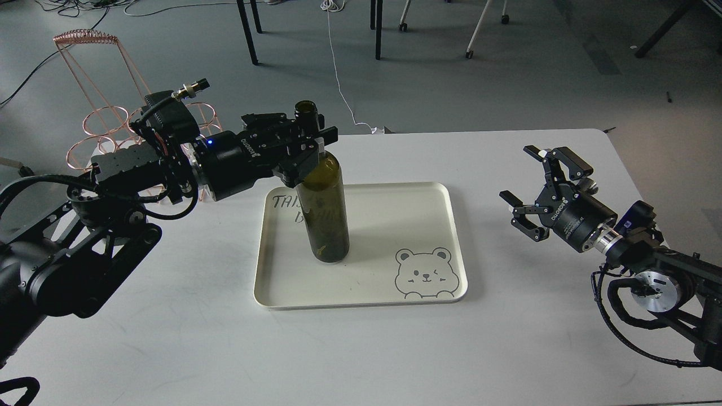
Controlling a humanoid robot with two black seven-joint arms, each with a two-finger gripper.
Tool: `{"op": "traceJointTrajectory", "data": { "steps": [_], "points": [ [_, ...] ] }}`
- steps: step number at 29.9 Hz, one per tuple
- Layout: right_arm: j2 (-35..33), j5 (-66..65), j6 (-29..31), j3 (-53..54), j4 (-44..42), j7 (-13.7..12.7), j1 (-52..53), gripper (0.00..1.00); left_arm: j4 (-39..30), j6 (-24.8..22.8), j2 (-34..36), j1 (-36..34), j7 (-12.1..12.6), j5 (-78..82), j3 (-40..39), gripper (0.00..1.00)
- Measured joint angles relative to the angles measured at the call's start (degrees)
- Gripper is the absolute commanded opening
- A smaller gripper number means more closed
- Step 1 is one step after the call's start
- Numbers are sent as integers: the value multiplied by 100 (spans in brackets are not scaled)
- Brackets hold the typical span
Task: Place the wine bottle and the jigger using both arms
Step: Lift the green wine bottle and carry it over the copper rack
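Green wine bottle [322, 214] stands on the tray [361, 296], neck clamped by left pincer [307, 148]; right pincer [536, 192] gapes empty, jigger unseen.

Both arms are black with boxy, open-frame links and looped black cables. The left end effector [307, 148] has a round black body with white lettering, a small blue light and a brass-coloured connector behind. The right end effector [536, 189] has angular black fingers, white lettering and a silver wrist ring.

Lab or office space: grey floor [507, 73], loose cables [338, 73], wheeled chair legs [485, 25], white table [395, 349]
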Motion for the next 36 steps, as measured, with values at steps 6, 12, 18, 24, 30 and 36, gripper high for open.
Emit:
{"op": "traceJointTrajectory", "data": {
  "steps": [6,12,18,24,30,36],
  "points": [
    [-11,0,-28,7,-1,0,5,98,187,-10,451,-693,-1,1,0,22],
    [35,0,-126,8,-1,0,-3,98,740,-22,1081,-1290,-1,-38,-4,22],
    [47,0,-142,-4,-1,0,-4,98,1424,-2,1609,-1779,2,-388,102,23],
    [52,0,-146,-18,-2,0,-4,98,1526,-2,1879,-2033,0,-760,370,23],
    [54,0,-150,-19,-1,0,-4,98,1753,-2,1905,-2043,0,-784,400,23],
    [48,-1,-150,-27,0,0,-4,98,2015,12,1905,-2044,0,-749,401,23]
  ]
}}
